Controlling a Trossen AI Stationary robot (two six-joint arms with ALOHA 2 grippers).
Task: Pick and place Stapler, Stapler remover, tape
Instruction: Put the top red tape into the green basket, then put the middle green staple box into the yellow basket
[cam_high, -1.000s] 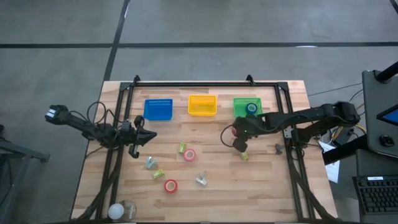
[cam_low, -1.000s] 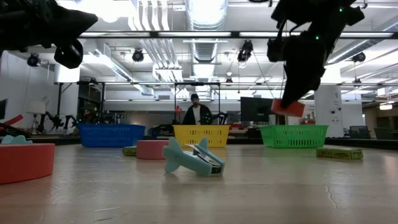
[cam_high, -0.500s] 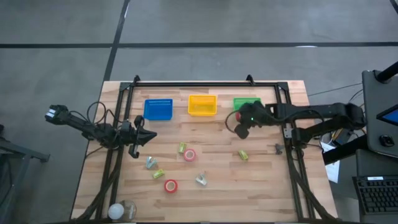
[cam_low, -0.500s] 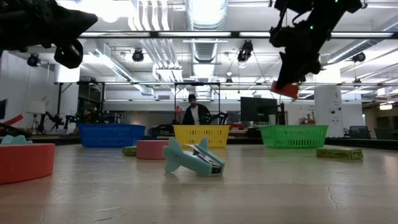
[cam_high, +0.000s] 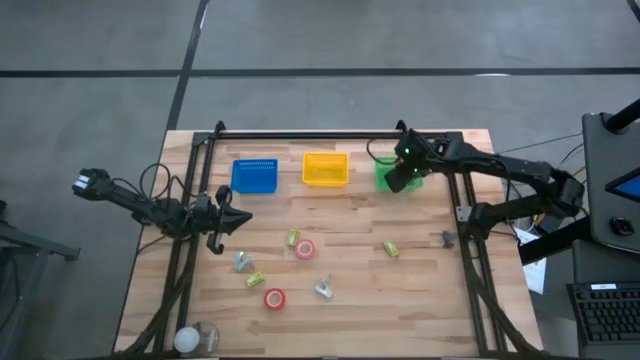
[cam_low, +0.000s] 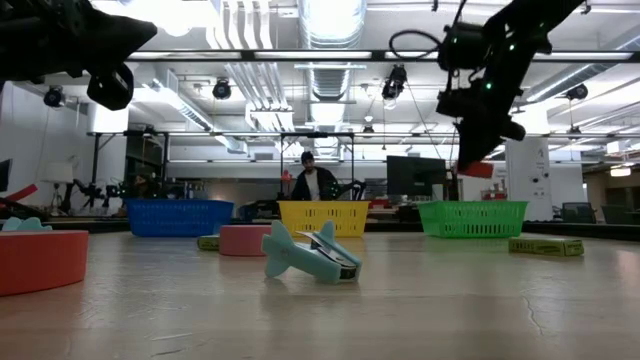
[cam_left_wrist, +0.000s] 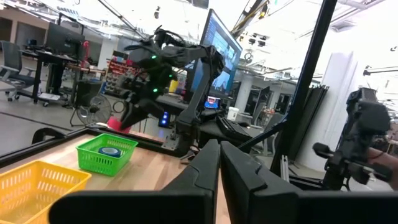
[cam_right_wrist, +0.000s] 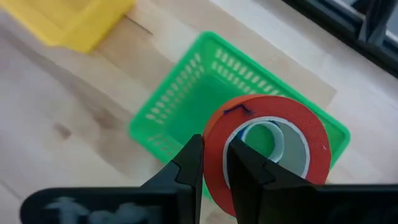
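Observation:
My right gripper (cam_high: 397, 180) hangs above the green basket (cam_high: 383, 172) near the table's far edge, shut on a red tape roll (cam_right_wrist: 273, 146) that also shows in the low view (cam_low: 479, 169). Two more red rolls (cam_high: 305, 249) (cam_high: 274, 298) lie flat on the table. Teal staple removers (cam_high: 242, 262) (cam_high: 323, 289) and small yellow-green staplers (cam_high: 293, 238) (cam_high: 254, 279) (cam_high: 391, 249) lie around them. My left gripper (cam_high: 222, 221) waits shut over the table's left side, touching nothing. My right gripper pinches the red roll's ring wall (cam_right_wrist: 216, 155), with one finger (cam_right_wrist: 189, 165) outside the ring and the other (cam_right_wrist: 249, 168) in its centre hole. The fingers point down from above. The roll is lifted clear and hangs over the green basket (cam_right_wrist: 180, 106).
A blue basket (cam_high: 254, 175) and a yellow basket (cam_high: 325, 168) stand left of the green one along the far edge. A dark metal frame (cam_high: 330, 134) rims the table. A clear round object (cam_high: 197, 338) sits at the near left corner. A person (cam_low: 315, 183) stands beyond the table.
My right gripper, still shut on the red roll, has travelled from the middle of the table's right half toward the far edge and risen, ending above the green basket. The roll went with it, lifted clear throughout.

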